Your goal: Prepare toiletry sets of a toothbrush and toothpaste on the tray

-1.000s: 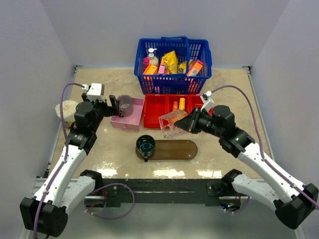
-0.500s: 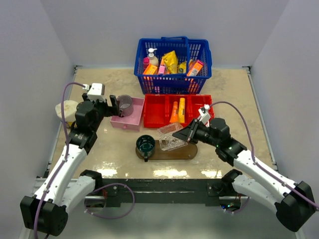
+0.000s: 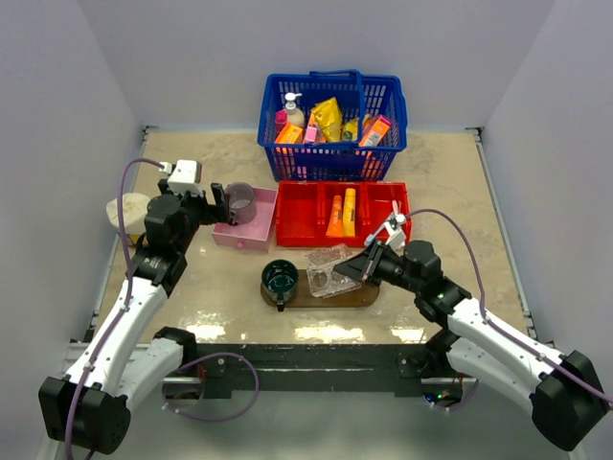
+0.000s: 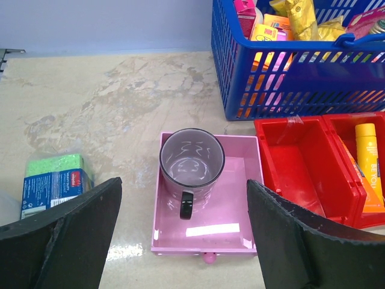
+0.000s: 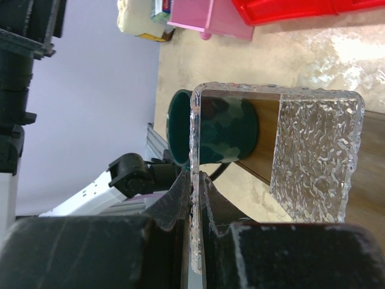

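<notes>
The right gripper (image 3: pixel 347 270) (image 5: pixel 194 180) is closed narrow on one wall of a clear textured holder (image 3: pixel 330 271) (image 5: pixel 313 150), pinching it at the rim. It holds the holder over the middle of the tray (image 3: pixel 366 293) (image 5: pixel 367 180). Whether the holder's base already rests on the wood I cannot tell. Just to the holder's left, on the tray's left end, stands a green mug (image 3: pixel 280 279) (image 5: pixel 180 129). The two are close together, perhaps touching.

The tray lies along the near edge of the table (image 3: pixel 450 192), its long axis running left to right. Beyond its far side, a short way off, is the red bin (image 3: pixel 297 216) (image 4: pixel 289 162). The toothpaste (image 3: pixel 335 217) (image 4: pixel 367 162) lies in the bin's middle compartment as two tubes side by side, their long axes pointing from near edge to far edge. They sit almost straight ahead of the right gripper, toward the far edge. Toothbrushes can be partly made out in the bin's right compartment.

The left gripper (image 3: pixel 218 201) (image 4: pixel 183 198) stands wide and holds nothing, hovering over a grey mug (image 4: pixel 191 161) in the pink box (image 3: pixel 239 235) (image 4: pixel 234 211), left of the bin.

The right arm looks the nearer one to the tubes, but it has to let go of the holder before it can reach for them.
</notes>
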`<state>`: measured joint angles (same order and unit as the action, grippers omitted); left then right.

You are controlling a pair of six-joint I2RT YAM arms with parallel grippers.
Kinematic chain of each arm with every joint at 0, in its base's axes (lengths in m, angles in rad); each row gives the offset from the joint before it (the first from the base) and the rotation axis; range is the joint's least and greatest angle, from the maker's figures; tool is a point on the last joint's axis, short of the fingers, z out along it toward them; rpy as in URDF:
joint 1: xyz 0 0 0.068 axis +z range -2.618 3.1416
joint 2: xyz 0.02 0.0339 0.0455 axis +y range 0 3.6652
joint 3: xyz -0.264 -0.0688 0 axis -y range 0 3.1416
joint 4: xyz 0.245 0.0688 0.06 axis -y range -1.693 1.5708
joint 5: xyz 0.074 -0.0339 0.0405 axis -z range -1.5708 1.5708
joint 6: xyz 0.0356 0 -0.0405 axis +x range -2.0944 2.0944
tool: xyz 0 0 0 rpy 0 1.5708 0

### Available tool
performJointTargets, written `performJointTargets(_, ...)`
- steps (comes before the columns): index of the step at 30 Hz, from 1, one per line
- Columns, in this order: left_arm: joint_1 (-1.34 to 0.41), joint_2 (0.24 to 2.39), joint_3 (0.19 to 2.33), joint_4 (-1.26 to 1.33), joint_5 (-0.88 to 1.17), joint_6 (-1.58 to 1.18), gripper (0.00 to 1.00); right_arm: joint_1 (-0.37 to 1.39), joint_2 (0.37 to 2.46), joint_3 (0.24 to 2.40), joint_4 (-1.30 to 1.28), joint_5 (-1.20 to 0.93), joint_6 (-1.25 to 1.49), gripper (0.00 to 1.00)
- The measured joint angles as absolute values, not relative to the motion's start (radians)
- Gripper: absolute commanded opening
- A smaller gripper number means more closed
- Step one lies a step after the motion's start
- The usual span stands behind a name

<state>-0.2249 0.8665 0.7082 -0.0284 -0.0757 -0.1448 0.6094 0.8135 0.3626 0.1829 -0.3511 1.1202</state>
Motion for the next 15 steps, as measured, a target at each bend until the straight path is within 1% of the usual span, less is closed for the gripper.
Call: performJointTargets(15,-0.227,0.883,0.708,-0.028,-0.073,-0.143,0.88,0.622,0.892,0.310,0.262,-0.349,1.125,0.00)
